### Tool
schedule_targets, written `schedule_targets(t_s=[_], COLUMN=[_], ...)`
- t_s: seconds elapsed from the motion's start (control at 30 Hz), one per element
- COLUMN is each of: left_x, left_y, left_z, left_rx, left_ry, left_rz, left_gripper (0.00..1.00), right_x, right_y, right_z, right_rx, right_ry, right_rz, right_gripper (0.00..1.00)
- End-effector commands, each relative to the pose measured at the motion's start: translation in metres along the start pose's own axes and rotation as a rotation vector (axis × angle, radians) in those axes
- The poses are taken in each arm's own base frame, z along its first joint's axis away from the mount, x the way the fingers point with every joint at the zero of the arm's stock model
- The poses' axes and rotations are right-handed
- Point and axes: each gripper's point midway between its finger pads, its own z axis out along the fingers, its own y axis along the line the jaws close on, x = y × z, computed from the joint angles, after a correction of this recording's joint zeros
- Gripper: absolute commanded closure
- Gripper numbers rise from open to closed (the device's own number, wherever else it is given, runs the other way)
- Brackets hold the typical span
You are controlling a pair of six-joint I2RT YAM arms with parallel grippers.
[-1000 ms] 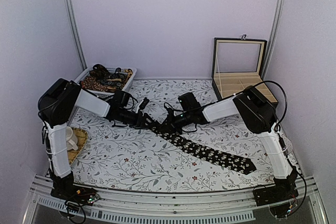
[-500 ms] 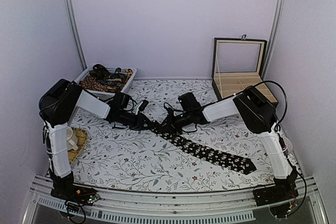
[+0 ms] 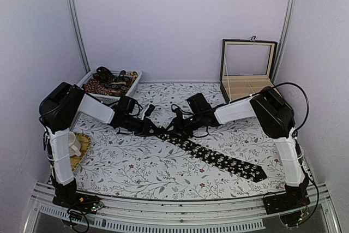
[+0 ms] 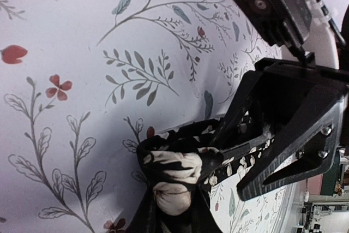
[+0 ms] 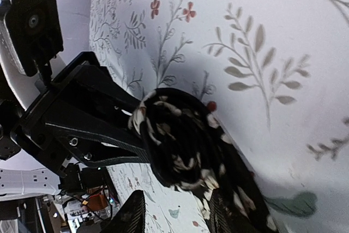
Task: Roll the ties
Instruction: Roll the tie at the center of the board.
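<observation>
Sitting far left at back, basket point(image 3: 84, 80) heaped with patterned ties point(image 3: 106, 85). Left gripper point(image 3: 155, 129) nearly closed, pinching rolled end point(image 5: 180, 145) of black tie point(image 3: 218, 159) mid-table. Right gripper point(image 3: 173, 129) just beside, fingers parted astride roll, no clamp. Unrolled length lies flat toward near right.

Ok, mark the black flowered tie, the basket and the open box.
black flowered tie point(image 3: 215, 158): top external view, midway along the part lying flat.
basket point(image 3: 136, 80): top external view, on its right wall.
open box point(image 3: 248, 61): top external view, inside of the raised lid.
</observation>
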Motion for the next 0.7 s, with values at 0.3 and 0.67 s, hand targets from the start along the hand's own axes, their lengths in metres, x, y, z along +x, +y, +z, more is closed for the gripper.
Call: schedule_targets(t_s=[0.3,0.67], left_x=[0.002,-0.009], left_y=[0.001,-0.006], left_z=[-0.015,-0.016], left_rx=[-0.442,-0.523], left_ry=[0.049,0.006], left_rz=[0.114,0.090], left_gripper=[1.00,1.00], right_x=[0.007,0.045], right_y=[0.012,-0.063], right_z=[-0.102,-0.104], right_rx=[0.336,0.507], right_ry=[-0.130,-0.046], right_rz=[-0.382,-0.355], right_gripper=[0.53,0.61])
